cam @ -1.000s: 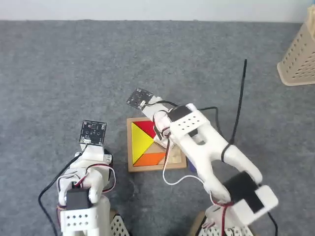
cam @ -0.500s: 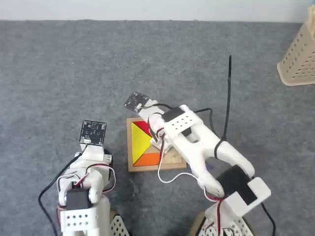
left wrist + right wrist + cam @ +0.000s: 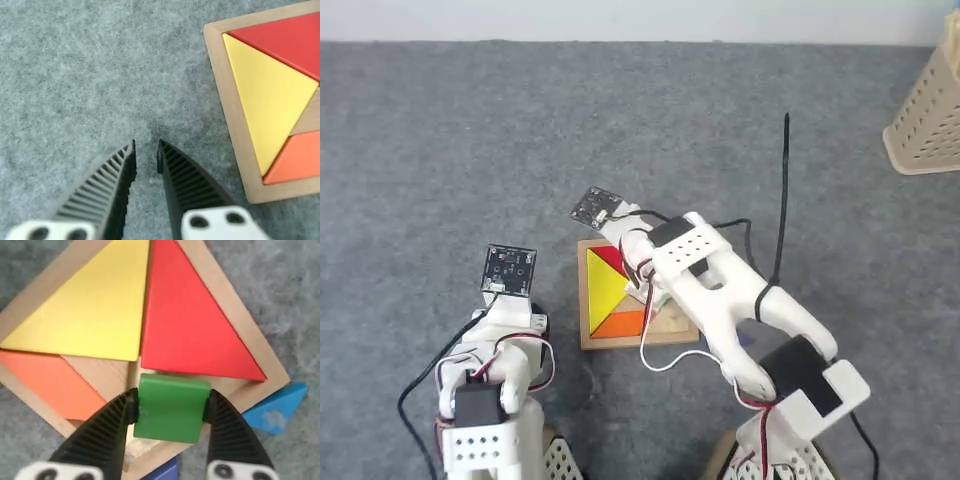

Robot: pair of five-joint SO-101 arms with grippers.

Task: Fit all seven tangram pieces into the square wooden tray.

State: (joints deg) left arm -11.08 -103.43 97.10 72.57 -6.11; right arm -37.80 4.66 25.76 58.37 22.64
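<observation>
The square wooden tray (image 3: 620, 342) lies at the table's middle with a yellow triangle (image 3: 605, 285), a red triangle (image 3: 610, 258) and an orange piece (image 3: 628, 323) in it. The right arm (image 3: 690, 255) reaches over the tray. In the right wrist view my right gripper (image 3: 170, 407) is shut on a green square (image 3: 172, 407), just above the bare wood of the tray (image 3: 235, 315), below the red triangle (image 3: 192, 335). My left gripper (image 3: 146, 147) hovers over the carpet beside the tray (image 3: 231, 100), fingers drawn together and empty.
A light blue triangle (image 3: 277, 407) and a dark blue piece (image 3: 162, 472) lie on the carpet just outside the tray. A beige perforated holder (image 3: 930, 110) stands at the far right. Grey carpet stretches open to the left and back.
The right arm shifted left over the tray with the green square, then held still. The left arm has not moved.
</observation>
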